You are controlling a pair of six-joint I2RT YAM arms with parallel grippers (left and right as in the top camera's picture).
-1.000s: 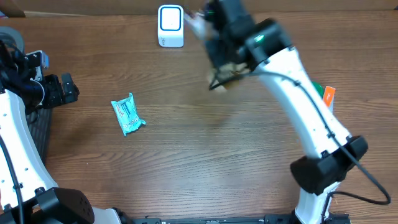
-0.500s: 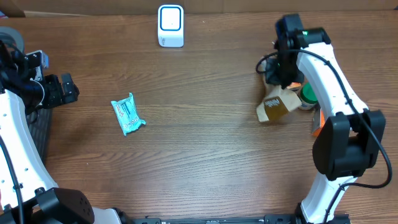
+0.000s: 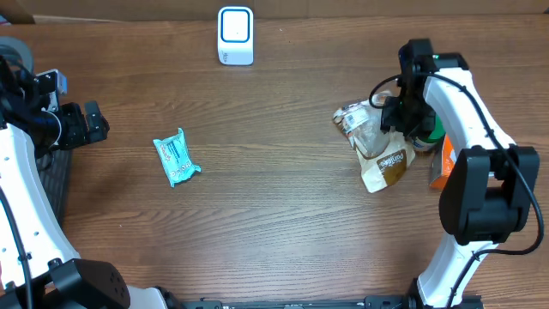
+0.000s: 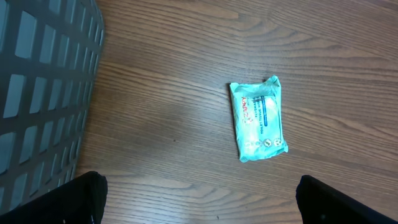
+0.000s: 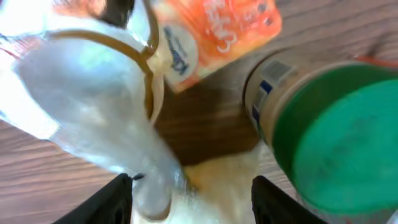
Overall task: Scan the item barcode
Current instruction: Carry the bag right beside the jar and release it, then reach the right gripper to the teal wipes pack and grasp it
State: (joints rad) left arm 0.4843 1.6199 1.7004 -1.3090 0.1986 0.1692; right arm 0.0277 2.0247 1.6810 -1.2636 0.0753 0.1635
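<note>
Right gripper (image 3: 396,117): jaws parted, nothing clamped | snack bag (image 3: 374,148) lying loose just beneath | to be lifted straight up, green-lidded jar (image 5: 336,137) alongside left unknocked.

Table (image 3: 257,223): dark brown wood, grain running side to side, fills most of the overhead and left wrist views | Far edge: tan strip (image 3: 129,7) along the top of the overhead view | Left edge: dark grid basket (image 4: 37,81) beside the bare wood | Light: soft, diffuse, from above; shadows faint and blurred
</note>
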